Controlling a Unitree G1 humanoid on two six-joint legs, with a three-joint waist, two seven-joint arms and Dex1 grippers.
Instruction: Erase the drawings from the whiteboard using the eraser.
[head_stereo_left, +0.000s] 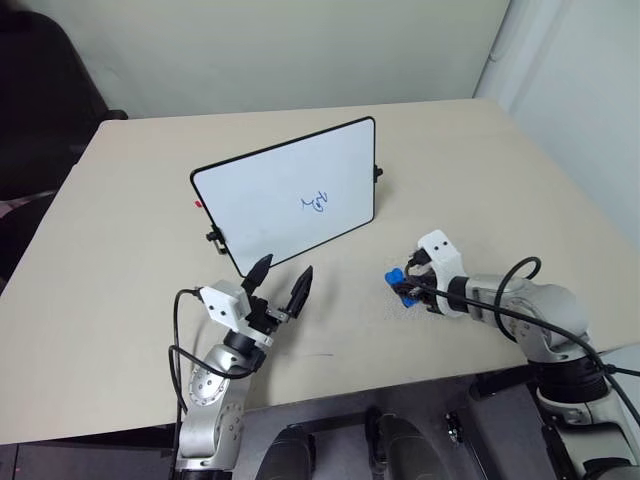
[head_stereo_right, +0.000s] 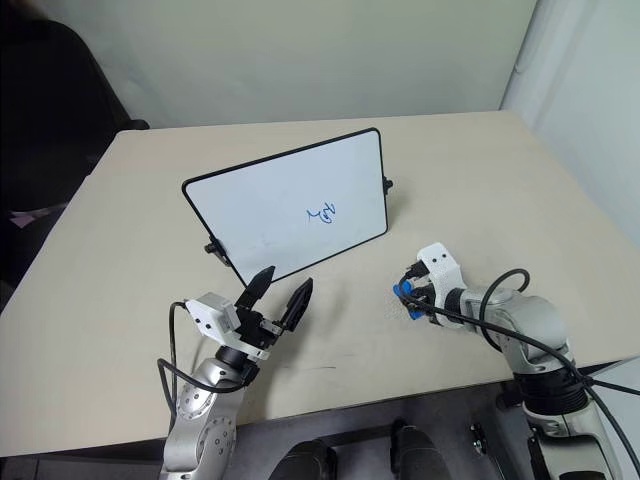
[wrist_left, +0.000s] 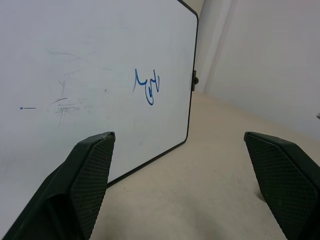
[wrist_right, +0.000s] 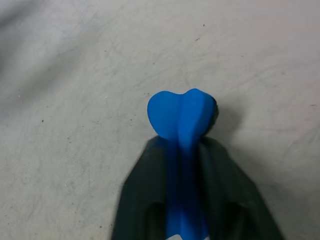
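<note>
The eraser (wrist_right: 182, 117) is mostly hidden between the right gripper's (head_stereo_left: 405, 285) fingers; in the head views it is a small blue patch at the gripper's tip, low over the surface (head_stereo_left: 120, 290) to the near right of the board (head_stereo_left: 285, 195). The right wrist view gives more: the two black fingers are clamped on the blue block, which is squeezed so that its free end bulges past the tips, close above the surface and perhaps touching it. The right arm reaches in from the near right, with the gripper tilted down and toward the left.

The left gripper (head_stereo_left: 278, 283) is raised over the near edge of the surface, just in front of the board's near left corner, its fingers spread apart with nothing between them. It points up and toward the board.

The board stands tilted on the middle of the surface, and its far side is out of sight. The drawing (wrist_left: 148, 85), a small blue scribble, sits right of the board's centre. The left wrist view also shows faint grey smudges (wrist_left: 65, 97) left of the scribble, which the head views do not resolve.
</note>
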